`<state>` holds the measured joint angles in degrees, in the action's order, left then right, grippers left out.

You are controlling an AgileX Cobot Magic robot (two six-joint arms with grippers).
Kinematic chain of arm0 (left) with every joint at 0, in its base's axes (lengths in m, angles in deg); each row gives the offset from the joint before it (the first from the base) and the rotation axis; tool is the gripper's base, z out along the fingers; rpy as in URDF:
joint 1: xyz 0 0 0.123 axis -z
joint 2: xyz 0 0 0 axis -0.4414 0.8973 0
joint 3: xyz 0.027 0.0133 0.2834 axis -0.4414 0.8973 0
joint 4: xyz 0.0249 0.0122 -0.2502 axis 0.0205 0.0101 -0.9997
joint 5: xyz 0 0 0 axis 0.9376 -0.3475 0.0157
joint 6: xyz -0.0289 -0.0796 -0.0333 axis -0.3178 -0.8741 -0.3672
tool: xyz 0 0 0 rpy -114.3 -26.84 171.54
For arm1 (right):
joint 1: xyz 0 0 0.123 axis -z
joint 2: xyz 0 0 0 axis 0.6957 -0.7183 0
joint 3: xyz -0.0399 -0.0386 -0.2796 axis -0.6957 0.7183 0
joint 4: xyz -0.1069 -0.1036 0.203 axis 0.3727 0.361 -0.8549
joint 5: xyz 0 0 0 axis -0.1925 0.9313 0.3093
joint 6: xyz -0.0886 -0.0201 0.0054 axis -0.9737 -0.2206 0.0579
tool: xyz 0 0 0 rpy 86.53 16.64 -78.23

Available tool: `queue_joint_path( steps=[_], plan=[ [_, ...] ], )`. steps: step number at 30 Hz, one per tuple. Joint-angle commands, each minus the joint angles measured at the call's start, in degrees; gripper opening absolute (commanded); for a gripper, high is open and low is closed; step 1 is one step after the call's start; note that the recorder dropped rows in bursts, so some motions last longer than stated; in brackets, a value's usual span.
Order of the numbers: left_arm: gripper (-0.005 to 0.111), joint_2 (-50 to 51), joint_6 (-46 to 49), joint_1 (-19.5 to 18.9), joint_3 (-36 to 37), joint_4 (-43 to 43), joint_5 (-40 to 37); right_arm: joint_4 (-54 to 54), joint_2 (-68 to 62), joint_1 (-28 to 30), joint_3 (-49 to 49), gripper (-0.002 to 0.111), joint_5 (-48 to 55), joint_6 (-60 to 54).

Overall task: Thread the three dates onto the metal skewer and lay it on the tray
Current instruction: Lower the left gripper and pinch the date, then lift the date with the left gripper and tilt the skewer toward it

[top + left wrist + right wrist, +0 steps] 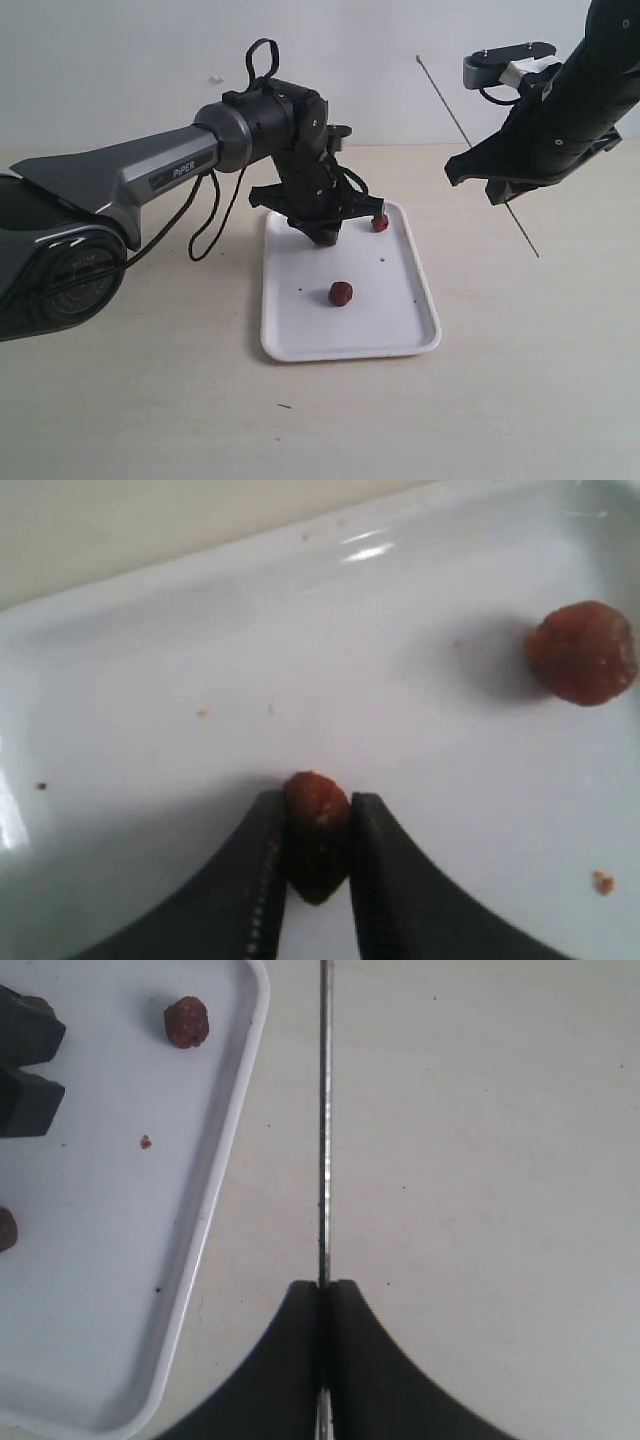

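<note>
My left gripper point(325, 238) reaches down onto the far part of the white tray point(300, 330) and is shut on one date point(317, 802), which is pinched between its dark fingers point(262, 860) just above the tray floor point(150, 680). A second date point(340, 293) lies loose near the tray's middle. The third date point(380, 223) sits by the far right rim. My right gripper point(500, 192) hangs above the table to the right of the tray, shut on the thin metal skewer point(455, 118), which slants across it. The right wrist view shows the skewer point(324, 1120) running straight out from the shut gripper point(324, 1290).
The tray point(100, 1290) lies beside the skewer in the right wrist view, with two dates point(187, 1021) and a small crumb point(146, 1142) on it. A black cable loop point(205, 235) hangs under the left arm. The pale tabletop point(520, 360) surrounds the tray.
</note>
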<state>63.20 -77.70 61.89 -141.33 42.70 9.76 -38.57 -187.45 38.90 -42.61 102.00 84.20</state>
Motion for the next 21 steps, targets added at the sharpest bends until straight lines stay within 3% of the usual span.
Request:
queue_joint_path(
  steps=[1,7,13,21],
  plan=[
    [0.021,-2.4,4.4,0.3,0.0,-3.8,-4.2,-0.1,0.1,0.2,0.1,0.000,-1.2,-0.6],
    [0.021,-6.6,11.5,0.2,0.0,-10.9,-7.5,-0.1,0.1,0.2,0.1,0.000,-2.3,-1.6],
    [0.021,-11.4,14.6,-0.5,0.0,-10.9,-10.3,-0.1,0.1,0.2,0.1,0.000,-2.3,-3.1],
    [0.021,-16.5,19.0,-5.3,0.9,-16.0,-10.3,-0.1,0.0,0.2,0.1,0.000,-1.5,-4.1]
  ],
)
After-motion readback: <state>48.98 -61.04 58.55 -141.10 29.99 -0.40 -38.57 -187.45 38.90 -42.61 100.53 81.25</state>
